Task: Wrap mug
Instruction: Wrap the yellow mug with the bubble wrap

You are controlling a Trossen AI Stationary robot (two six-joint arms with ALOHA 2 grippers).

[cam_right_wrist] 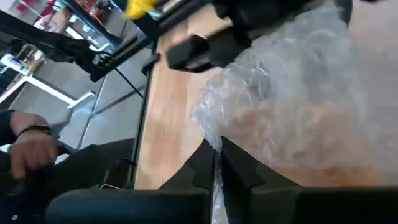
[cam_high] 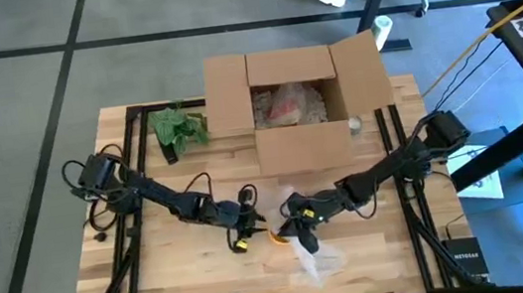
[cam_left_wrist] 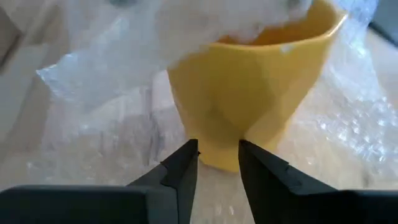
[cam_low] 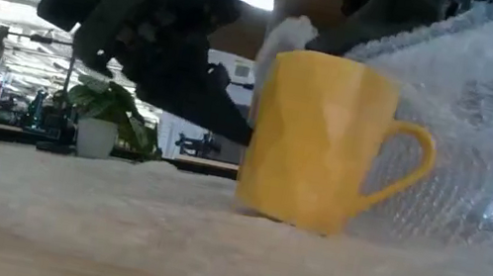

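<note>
A yellow mug (cam_low: 321,141) stands upright on the wooden table (cam_high: 157,269), its handle (cam_low: 408,165) facing the bubble wrap (cam_low: 486,148). The wrap lies under and beside the mug, and a part of it (cam_left_wrist: 205,25) is drawn over the rim. My left gripper (cam_left_wrist: 219,162) is level with the mug's lower wall, its fingers a little apart with nothing between them. My right gripper (cam_right_wrist: 216,158) is shut on the wrap just beside the mug (cam_high: 279,232). My left gripper comes level from the table's left, and its fingertips (cam_low: 242,135) reach the mug's lower side wall (cam_left_wrist: 217,146). Whether they touch it, I cannot tell. My right gripper pinches an edge of the bubble wrap (cam_right_wrist: 214,140) between its two fingers. From there the sheet runs up and over the mug; the rest lies on the table.
An open cardboard box (cam_high: 296,102) with filling stands at the far middle, and a green plant (cam_high: 177,127) is to its left. More wrap (cam_high: 317,258) spreads toward the near edge. A person's hand (cam_right_wrist: 28,149) shows beyond the table.
</note>
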